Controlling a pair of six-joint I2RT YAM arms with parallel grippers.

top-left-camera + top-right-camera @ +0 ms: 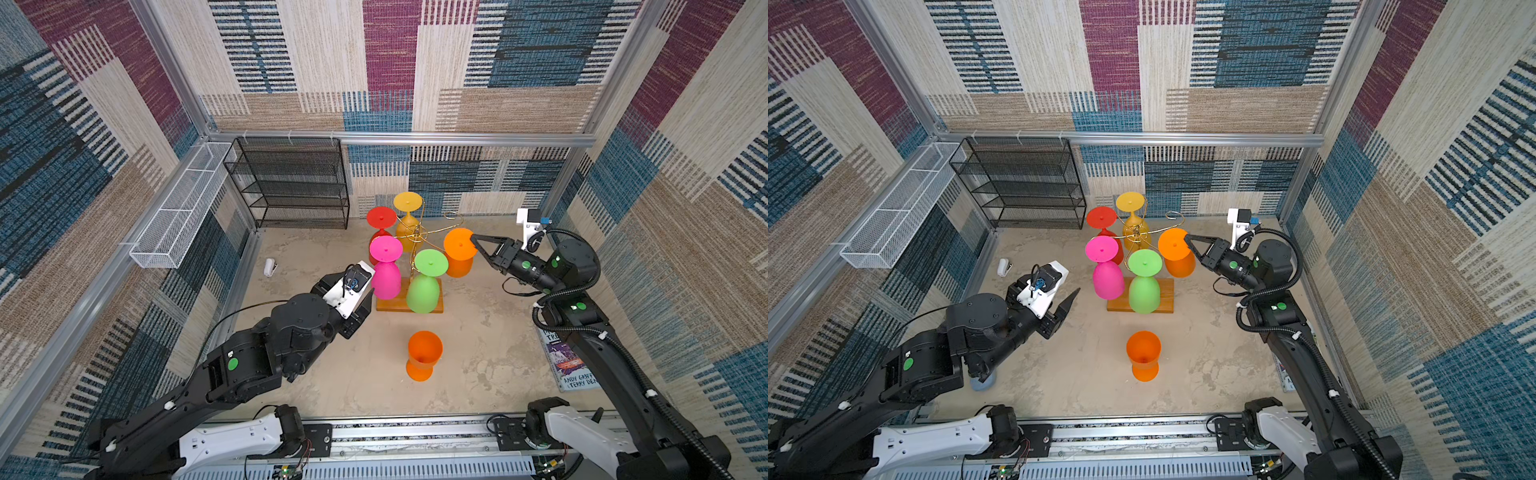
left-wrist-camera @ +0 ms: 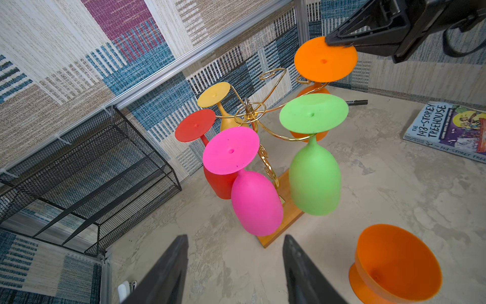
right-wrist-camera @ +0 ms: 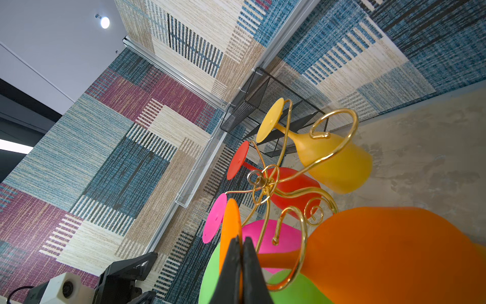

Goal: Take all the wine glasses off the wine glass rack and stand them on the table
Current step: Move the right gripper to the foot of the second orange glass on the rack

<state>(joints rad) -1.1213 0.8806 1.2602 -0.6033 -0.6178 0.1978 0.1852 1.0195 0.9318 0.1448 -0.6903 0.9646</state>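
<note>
One orange glass (image 1: 457, 259) hangs bowl-down, stem vertical — right tool (image 1: 473, 237) clamps foot (image 2: 324, 59); left tool (image 2: 236, 238) empty, half-open.

Enclosure walls (image 1: 291, 62): woven patchwork panels in cream, tan, blue and magenta with striped blocks. Same covering on the back and both sides.
Aluminium rail (image 1: 457, 139) runs level across the back wall. Matching corner posts (image 1: 166, 62) rise at both back corners.
Worktop (image 1: 478, 353): mottled beige-grey, concrete look, matt.
Black mesh shelf unit (image 1: 291, 183) stands on the worktop against the back wall, left of centre. Several tiers; white ties at the rail above it.
White wire basket (image 1: 178, 208): long, narrow, divided, hung along the left wall. Its far end sits just beside the shelf unit.
Right wrist view: white ceiling (image 3: 52, 39) above the wall tops, one round lamp (image 3: 104, 22) lit, and a bright strip (image 3: 15, 146) beyond the wall edge.
</note>
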